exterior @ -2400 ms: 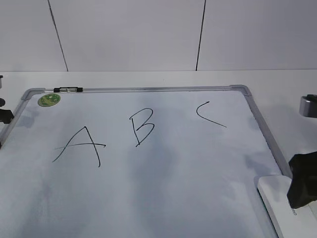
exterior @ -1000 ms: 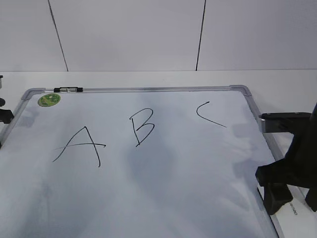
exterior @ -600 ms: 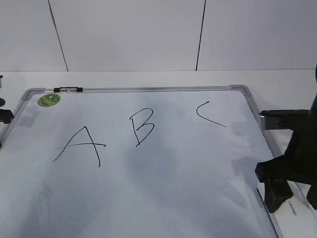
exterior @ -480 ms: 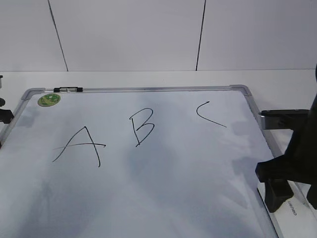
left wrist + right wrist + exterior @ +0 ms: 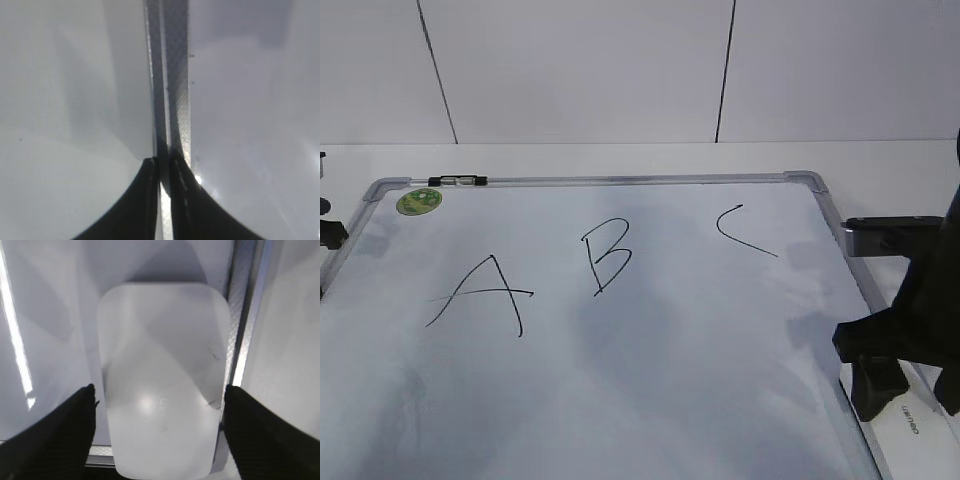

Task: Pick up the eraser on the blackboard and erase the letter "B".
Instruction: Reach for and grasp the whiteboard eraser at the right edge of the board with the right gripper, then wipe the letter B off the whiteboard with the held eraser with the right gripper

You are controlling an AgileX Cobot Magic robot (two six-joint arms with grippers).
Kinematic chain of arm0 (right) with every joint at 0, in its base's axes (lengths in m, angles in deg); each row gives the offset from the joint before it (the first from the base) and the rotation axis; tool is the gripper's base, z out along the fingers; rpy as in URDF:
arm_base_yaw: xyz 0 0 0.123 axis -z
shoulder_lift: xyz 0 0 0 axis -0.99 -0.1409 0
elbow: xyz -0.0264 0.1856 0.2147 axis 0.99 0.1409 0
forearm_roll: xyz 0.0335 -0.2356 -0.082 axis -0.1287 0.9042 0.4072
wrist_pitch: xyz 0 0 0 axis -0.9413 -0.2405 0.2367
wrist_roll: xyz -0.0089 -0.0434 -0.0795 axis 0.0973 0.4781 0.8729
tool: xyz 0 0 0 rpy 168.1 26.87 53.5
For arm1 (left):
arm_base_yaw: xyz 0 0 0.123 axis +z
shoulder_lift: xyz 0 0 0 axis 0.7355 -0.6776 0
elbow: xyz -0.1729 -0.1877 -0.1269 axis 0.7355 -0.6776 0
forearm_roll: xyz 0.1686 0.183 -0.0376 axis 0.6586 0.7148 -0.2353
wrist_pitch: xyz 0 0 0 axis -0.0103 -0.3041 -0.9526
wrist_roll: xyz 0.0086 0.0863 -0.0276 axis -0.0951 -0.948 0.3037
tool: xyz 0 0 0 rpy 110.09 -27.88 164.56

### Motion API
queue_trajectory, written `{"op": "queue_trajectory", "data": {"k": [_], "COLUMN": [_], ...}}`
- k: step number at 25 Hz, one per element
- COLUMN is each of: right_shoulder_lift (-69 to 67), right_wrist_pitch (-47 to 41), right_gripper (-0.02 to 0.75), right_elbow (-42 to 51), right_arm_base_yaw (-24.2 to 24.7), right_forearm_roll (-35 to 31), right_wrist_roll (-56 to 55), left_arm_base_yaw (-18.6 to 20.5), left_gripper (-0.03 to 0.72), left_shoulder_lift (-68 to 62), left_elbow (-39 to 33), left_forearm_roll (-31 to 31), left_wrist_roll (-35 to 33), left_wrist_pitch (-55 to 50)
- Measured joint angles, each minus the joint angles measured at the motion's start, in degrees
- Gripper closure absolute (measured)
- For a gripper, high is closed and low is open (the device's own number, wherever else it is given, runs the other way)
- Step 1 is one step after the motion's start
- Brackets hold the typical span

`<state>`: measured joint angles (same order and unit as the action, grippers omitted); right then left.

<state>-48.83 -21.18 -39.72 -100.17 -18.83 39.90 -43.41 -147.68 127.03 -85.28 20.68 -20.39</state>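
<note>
The blackboard (image 5: 620, 180) is a white board with a grey frame, and it carries a black "A" (image 5: 485, 295), the letter "B" (image 5: 605, 255) and a "C" (image 5: 740, 232). The eraser (image 5: 902, 438), a white block, lies at the board's lower right corner. In the right wrist view the eraser (image 5: 162, 365) fills the middle beside the frame (image 5: 242, 315). My right gripper (image 5: 157, 392) is open with one black finger on each side of the eraser; it also shows in the exterior view (image 5: 910, 385). My left gripper (image 5: 163, 167) is shut above the board's frame (image 5: 172, 75).
A round green sticker (image 5: 419, 201) sits at the board's top left corner, with a small black-and-clear clip (image 5: 458, 181) on the top frame. The left arm (image 5: 328, 235) shows at the left edge. A white table surrounds the board, with a white wall behind it.
My right gripper has come in from the right edge and now stands over the eraser, hiding part of it. In the last half second it has barely shifted. The letters are unchanged.
</note>
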Motion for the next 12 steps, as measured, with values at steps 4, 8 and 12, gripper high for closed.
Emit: {"op": "queue_trajectory", "data": {"k": [4,8,12], "right_shoulder_lift": [0.0,0.0,0.0], "right_wrist_pitch": [0.14,0.14,0.03], "right_gripper": [0.104,0.105,0.108], "right_elbow": [0.0,0.0,0.0], "right_arm_base_yaw": [0.0,0.0,0.0], "right_forearm_roll": [0.0,0.05,1.09], "right_wrist_roll": [-0.09,-0.09,-0.39], "left_arm_base_yaw": [0.0,0.0,0.0], "left_gripper": [0.66,0.66,0.66], "left_shoulder_lift": [0.0,0.0,0.0], "left_elbow": [0.0,0.0,0.0], "left_forearm_roll": [0.0,0.0,0.0], "left_wrist_roll": [0.0,0.0,0.0], "left_wrist_pitch": [0.0,0.0,0.0]}}
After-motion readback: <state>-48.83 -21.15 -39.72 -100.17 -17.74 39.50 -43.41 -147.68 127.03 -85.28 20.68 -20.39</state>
